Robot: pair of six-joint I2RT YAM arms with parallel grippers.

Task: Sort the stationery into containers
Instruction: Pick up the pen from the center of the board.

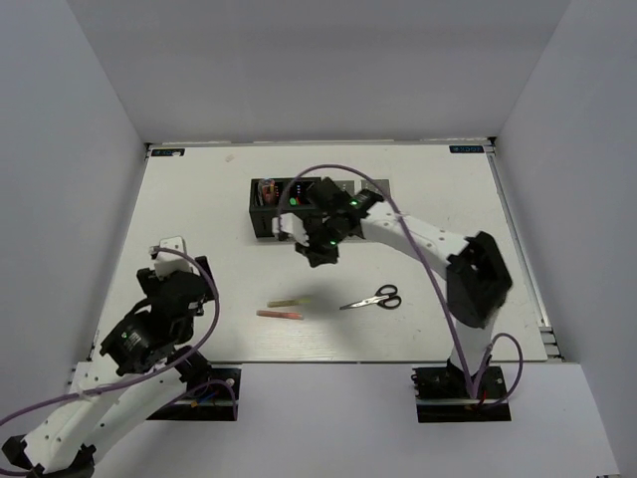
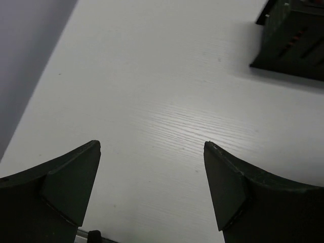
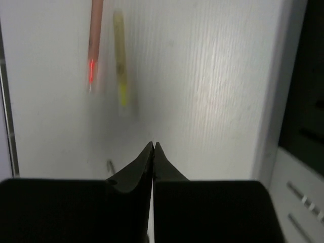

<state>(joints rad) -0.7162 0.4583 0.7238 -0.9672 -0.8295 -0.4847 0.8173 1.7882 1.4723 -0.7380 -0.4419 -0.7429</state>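
The containers are a joined row of small boxes at the table's back middle, partly covered by my right arm. One box holds highlighters with green ends; another holds an orange-tinted item. A thin yellow stick, a pink stick and black-handled scissors lie on the table in front. My right gripper hangs just in front of the boxes, shut with nothing in it. Its wrist view shows the pink stick and the yellow stick ahead. My left gripper is open over bare table.
A black box of the containers shows at the top right of the left wrist view. A box wall fills the right edge of the right wrist view. White walls surround the table on the left, back and right.
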